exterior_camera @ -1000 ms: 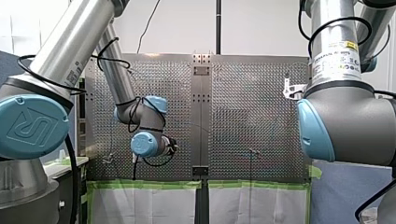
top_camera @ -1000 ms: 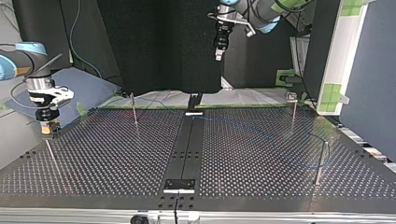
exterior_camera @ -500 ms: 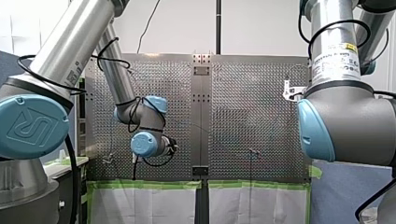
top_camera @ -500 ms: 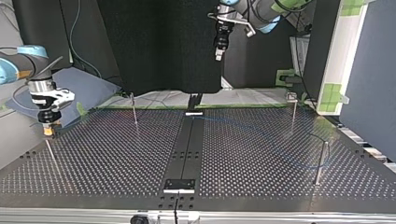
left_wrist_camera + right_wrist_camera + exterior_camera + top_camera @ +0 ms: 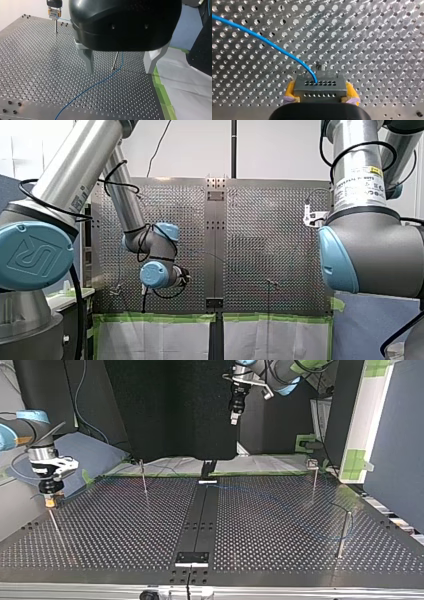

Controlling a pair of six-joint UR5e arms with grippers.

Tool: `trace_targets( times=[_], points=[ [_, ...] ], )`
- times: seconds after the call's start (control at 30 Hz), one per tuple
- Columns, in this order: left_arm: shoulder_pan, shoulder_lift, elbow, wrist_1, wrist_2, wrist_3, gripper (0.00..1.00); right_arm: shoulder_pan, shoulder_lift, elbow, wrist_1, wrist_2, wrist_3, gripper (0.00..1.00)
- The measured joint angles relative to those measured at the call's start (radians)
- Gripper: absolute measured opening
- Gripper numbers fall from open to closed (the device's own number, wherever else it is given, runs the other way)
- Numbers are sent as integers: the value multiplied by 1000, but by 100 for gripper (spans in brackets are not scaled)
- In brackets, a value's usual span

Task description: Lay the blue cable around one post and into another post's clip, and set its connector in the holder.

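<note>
Right tool [image 5: 320, 92]: yellow pads [image 5: 290, 90] clenched on grey connector [image 5: 319, 86]; blue cable [image 5: 269, 43] arcs off over bench [image 5: 374, 37]. Post [image 5: 320, 66] just ahead, shaft hidden. Left tool [image 5: 119, 71] released, high above bench.

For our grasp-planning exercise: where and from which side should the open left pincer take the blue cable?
I'd take the cable on its straight run short of the post, from above, left pincer straddling it: it lies flat and thin on the table.
</note>
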Motion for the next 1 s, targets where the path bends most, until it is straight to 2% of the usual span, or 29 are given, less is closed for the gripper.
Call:
trace_targets(
  times=[0.87,1.0],
  points=[
    [0,0,0,-1,0,0,100,-5,12,1,-15,-11,-2,0],
    [0,0,0,-2,0,0,100,-5,14,0,-22,-25,0,0]
  ],
)
